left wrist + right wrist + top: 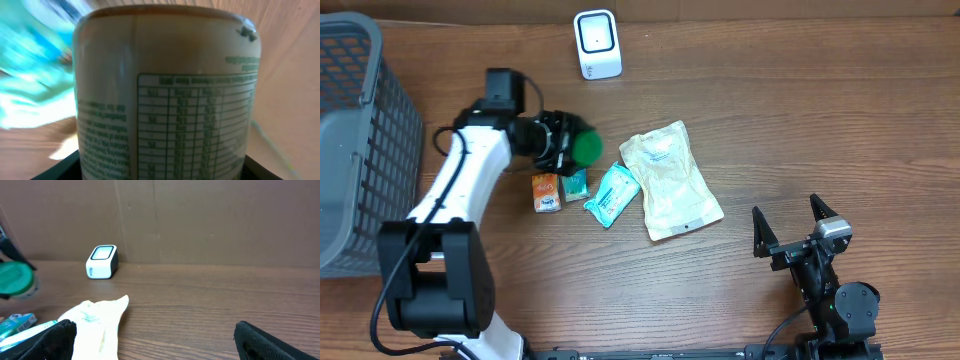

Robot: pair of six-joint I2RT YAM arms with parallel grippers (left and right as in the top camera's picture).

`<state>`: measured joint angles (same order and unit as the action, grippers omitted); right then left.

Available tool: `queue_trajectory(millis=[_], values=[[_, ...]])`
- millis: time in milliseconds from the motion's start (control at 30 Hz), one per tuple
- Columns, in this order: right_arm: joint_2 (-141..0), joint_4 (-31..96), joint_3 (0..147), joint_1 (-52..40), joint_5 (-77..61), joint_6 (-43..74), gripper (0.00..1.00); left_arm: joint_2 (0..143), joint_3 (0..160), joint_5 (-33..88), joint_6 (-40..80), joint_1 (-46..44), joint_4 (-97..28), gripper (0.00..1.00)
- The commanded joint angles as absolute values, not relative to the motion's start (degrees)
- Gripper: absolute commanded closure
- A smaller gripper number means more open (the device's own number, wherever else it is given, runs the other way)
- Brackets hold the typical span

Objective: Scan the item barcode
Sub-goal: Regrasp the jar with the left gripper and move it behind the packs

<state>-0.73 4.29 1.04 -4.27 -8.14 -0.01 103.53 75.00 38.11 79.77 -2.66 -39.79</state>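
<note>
My left gripper (558, 142) is shut on the item, a beige container (165, 90) with a green lid (586, 148), held sideways above the table. In the left wrist view its printed nutrition table fills the frame, with the black jaws pressed against both lower sides. No barcode is visible. The green lid (15, 278) also shows at the left edge of the right wrist view. The white scanner (597, 44) stands at the back of the table, some way beyond the lid, and appears again as the scanner (102, 261). My right gripper (790, 225) rests open and empty at the front right.
A cream pouch (670, 180), a teal packet (612, 194), a small teal box (576, 183) and an orange box (546, 191) lie mid-table under and right of the left gripper. A grey basket (360, 140) stands at the left edge.
</note>
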Motion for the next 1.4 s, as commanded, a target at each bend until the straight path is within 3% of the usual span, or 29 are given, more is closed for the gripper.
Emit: queue_trajectory(millis=[0, 333, 600, 767, 900, 1067, 1133, 1200, 1367], values=[[-0.16, 4.03, 0.45, -4.49, -8.16, 0.19, 0.0, 103.04, 76.27, 38.59, 97.97, -4.71, -35.9, 0.46], [-0.16, 4.03, 0.45, -4.49, -8.16, 0.21, 0.01, 104.95, 76.27, 38.09, 112.84, -8.47, -25.1, 0.5], [-0.16, 4.03, 0.45, -4.49, -8.16, 0.19, 0.0, 113.84, 76.27, 46.17, 119.09, -8.71, -17.65, 0.42], [-0.16, 4.03, 0.45, -4.49, -8.16, 0.19, 0.0, 120.27, 76.27, 53.36, 119.42, -8.25, -12.95, 0.5], [-0.16, 4.03, 0.45, -4.49, -8.16, 0.19, 0.0, 122.72, 76.27, 57.1, 119.42, -7.88, -11.73, 0.5], [-0.16, 4.03, 0.45, -4.49, -8.16, 0.19, 0.01, 122.8, 76.29, 57.25, 119.28, -7.55, -10.66, 0.43], [-0.16, 4.03, 0.45, -4.49, -8.16, 0.19, 0.0, 122.8, 76.27, 57.78, 117.8, -7.16, -9.54, 0.27], [-0.16, 4.03, 0.45, -4.49, -8.16, 0.19, 0.0, 122.8, 76.29, 58.46, 116.18, -6.63, -8.08, 0.04], [-0.16, 4.03, 0.45, -4.49, -8.16, 0.21, 0.01, 122.8, 76.29, 59.83, 113.93, -4.95, -4.62, 0.0]])
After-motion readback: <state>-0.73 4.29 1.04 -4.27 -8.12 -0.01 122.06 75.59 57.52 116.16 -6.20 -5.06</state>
